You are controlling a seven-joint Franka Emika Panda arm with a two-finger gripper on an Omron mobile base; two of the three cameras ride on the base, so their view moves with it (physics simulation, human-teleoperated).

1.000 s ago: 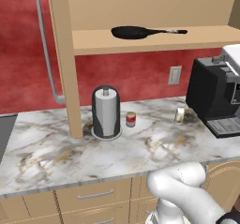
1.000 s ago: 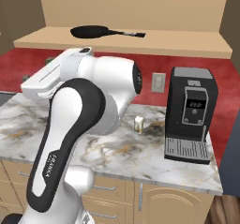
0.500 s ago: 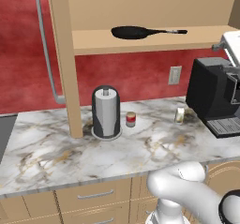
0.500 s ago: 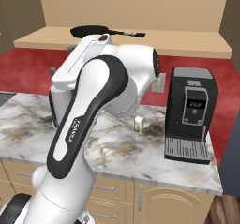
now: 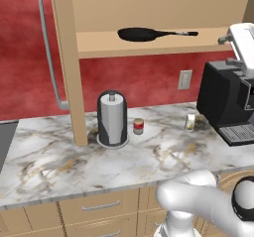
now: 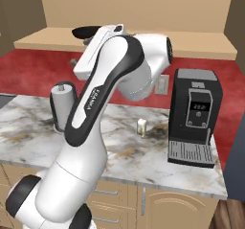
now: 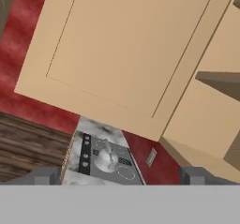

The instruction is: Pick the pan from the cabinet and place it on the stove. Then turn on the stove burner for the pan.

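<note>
The light tan wooden wall cabinet [image 5: 149, 13] stood open on the left base view, its door [image 5: 67, 57] swung out edge-on with a long grey bar handle [image 5: 47, 47] beside it; on the bare shelf lay the round black frying pan [image 5: 141, 33], its thin handle with the silver tip reaching right along the shelf, nothing touching it; below, on the marbled white surface [image 5: 64, 166], stood a grey paper-towel roll on its holder [image 5: 112, 118], just right of it a small red can [image 5: 139, 126], further right a small pale shaker [image 5: 190, 122], and at the far right the black coffee machine [image 5: 225, 99] against the red wall; a white part of the arm showed at the right edge level with the shelf.

From the right base view the white arm [image 6: 103, 113] reared up in front of the shelf and hid most of the pan; the coffee machine sat well to its right.

In the hand view the tool [image 7: 119, 176] was spread wide, holding nothing; ahead was a recessed-panel cabinet door, and far off the flat dark grey cooktop with white ring markings [image 7: 108, 160] with a silvery-white lidded pot [image 7: 107, 158] on it.
</note>
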